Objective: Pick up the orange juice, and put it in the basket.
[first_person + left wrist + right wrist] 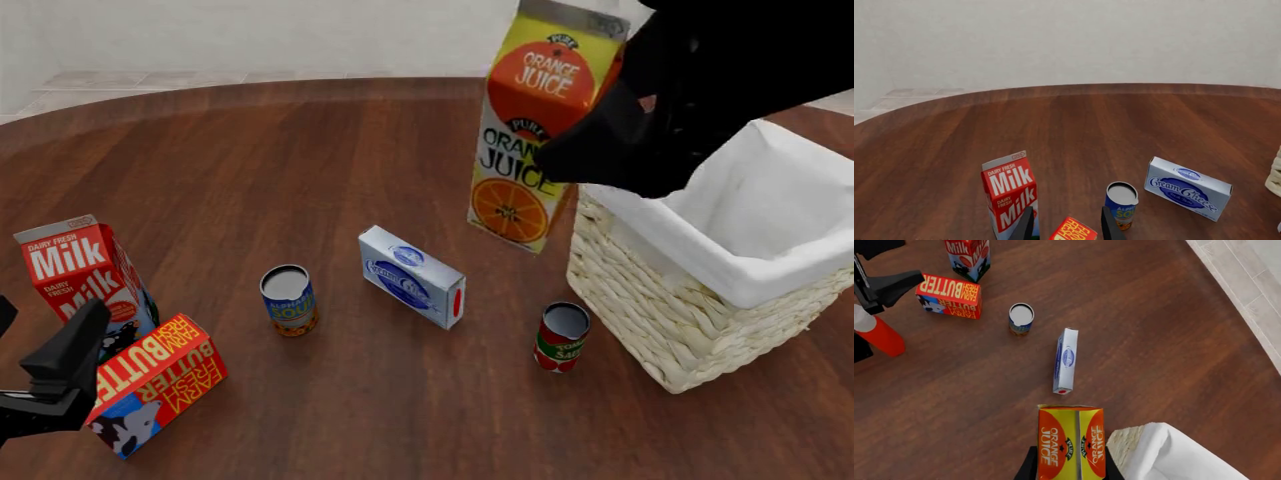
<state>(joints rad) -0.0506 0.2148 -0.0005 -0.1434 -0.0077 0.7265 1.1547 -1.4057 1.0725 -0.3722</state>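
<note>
The orange juice (541, 130), a tall yellow and orange carton, hangs tilted above the table just left of the basket (694, 300). My right gripper (603, 135) is shut on its upper part. The right wrist view looks down the carton (1071, 442), with the basket's wicker wall (1119, 444) and white lining right beside it. The carton's foot is lower than the basket's rim and outside it. My left gripper (60, 375) is open at the near left, low over the table, with its fingers (1025, 226) short of the butter box.
A milk carton (80, 270) and a butter box (158, 383) stand by the left gripper. Mid-table are a blue can (288, 299) and a cream cheese box (411, 277). A red can (563, 337) stands near the basket's left wall.
</note>
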